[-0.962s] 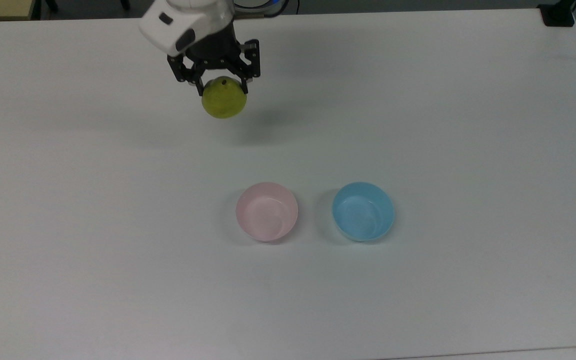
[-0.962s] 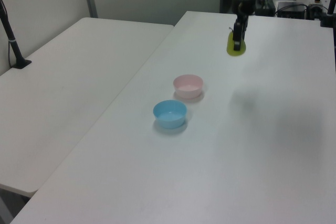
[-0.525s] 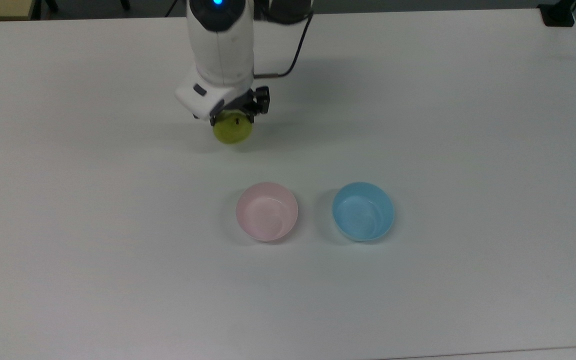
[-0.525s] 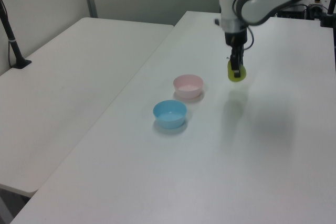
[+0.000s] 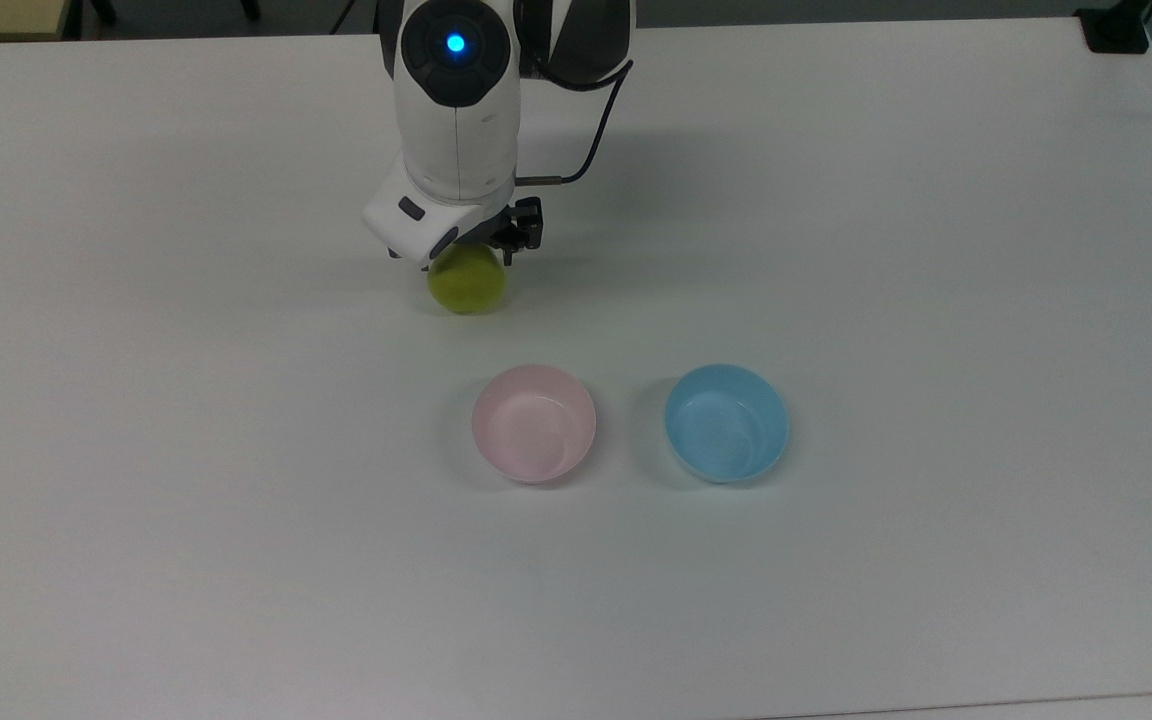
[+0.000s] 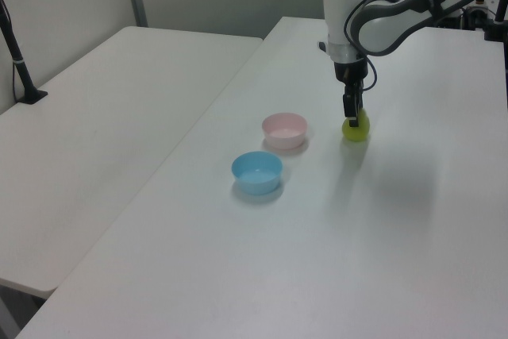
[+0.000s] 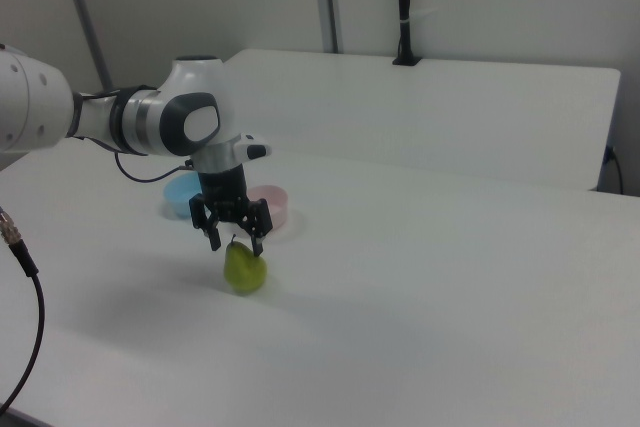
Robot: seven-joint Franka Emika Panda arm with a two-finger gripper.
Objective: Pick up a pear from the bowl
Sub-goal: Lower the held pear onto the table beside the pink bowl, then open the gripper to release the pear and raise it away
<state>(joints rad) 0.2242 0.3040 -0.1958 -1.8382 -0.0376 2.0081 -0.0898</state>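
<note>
Top view: the small yellow-green rounded pear [image 5: 467, 279] is seen on the white table [image 5: 936, 250], well apart from the pale pink round plastic bowl [image 5: 534, 423] and up-screen of it, slightly toward the top view's left. The pink bowl is empty, its smooth inside bare. A light blue plastic bowl [image 5: 726, 422] of similar size sits near the pink one, on the top view's right, also empty. The black two-finger gripper [image 5: 481, 246] is placed directly over the pear, largely covered by the white wrist.

Left view: the pear [image 6: 355, 128] appears to rest on the table surface, to the left view's right of the pink bowl [image 6: 285, 129]. The gripper [image 6: 352, 113] is pointed straight down onto its top.

Right view: the pear [image 7: 244, 267] is seen upright, stem end up, in front of the pink bowl [image 7: 270, 203]. The gripper [image 7: 233, 235] is spread, fingers parted to either side just above the fruit's narrow top, nothing pinched.

Progress, as a judgement: the pear is already out of the bowl and is no longer gripped; the removal looks done. What seems left, at most, is for the arm to be lifted clear.
</note>
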